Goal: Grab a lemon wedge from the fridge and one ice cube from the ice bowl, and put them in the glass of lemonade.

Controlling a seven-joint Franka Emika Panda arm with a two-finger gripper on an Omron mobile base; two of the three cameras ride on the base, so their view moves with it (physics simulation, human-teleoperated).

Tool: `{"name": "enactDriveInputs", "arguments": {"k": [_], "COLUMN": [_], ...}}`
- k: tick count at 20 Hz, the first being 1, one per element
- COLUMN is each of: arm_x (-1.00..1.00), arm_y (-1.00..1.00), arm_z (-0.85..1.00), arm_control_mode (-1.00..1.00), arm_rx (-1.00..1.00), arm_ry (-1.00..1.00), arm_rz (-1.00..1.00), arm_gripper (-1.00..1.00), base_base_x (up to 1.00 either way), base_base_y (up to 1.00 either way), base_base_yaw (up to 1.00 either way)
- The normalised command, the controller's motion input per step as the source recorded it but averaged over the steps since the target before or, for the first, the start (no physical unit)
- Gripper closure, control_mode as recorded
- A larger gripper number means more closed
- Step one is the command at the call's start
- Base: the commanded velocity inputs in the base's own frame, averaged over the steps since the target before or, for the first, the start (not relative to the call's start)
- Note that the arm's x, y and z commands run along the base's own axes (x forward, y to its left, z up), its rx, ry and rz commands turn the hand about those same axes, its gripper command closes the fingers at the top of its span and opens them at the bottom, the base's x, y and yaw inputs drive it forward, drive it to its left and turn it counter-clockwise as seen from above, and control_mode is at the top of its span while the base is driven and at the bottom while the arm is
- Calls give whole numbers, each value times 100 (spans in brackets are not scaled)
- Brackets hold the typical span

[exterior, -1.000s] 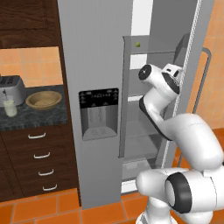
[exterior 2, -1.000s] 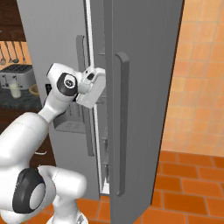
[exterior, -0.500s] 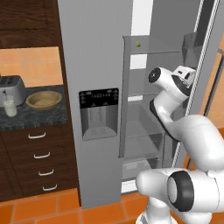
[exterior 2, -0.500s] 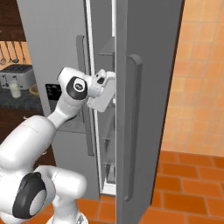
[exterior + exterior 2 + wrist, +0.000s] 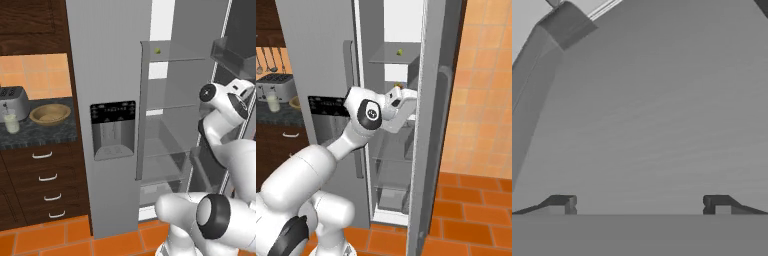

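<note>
Lemon wedge [image 5: 399, 51] top shelf, above gripper [image 5: 406, 97]

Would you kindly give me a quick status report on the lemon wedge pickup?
Gripper open, empty, close against the fridge door. Lemon wedge on the top shelf, untouched. Fridge open; nothing blocking the shelf.

A home kitchen. A tall grey fridge [image 5: 112, 100] with a black dispenser panel [image 5: 113, 129] stands with one door open, its shelves [image 5: 392, 59] showing. Left of the fridge, a dark counter [image 5: 40, 134] over wooden drawers [image 5: 44, 185] carries a toaster [image 5: 13, 101], a wooden bowl [image 5: 50, 114] and a glass [image 5: 10, 123]. Behind it are orange wall tiles [image 5: 35, 75]; the floor tiles [image 5: 466, 210] by the fridge are terracotta.
</note>
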Motion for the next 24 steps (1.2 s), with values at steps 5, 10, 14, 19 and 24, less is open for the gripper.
{"name": "enactDriveInputs", "arguments": {"k": [5,10,14,19,24], "arm_x": [0,0,-15,-6,-17], "arm_y": [-91,-40,11,57,86], "arm_z": [1,4,16,23,1], "arm_control_mode": [-100,-100,-100,-100,-100], "arm_rx": [0,0,0,0,11], "arm_ry": [6,1,0,-3,0], "arm_rz": [-9,-3,0,0,1], "arm_gripper": [-100,-100,-100,-100,-100], "base_base_x": [0,0,0,0,0], "base_base_y": [0,0,0,0,0], "base_base_yaw": [0,0,0,0,0]}}
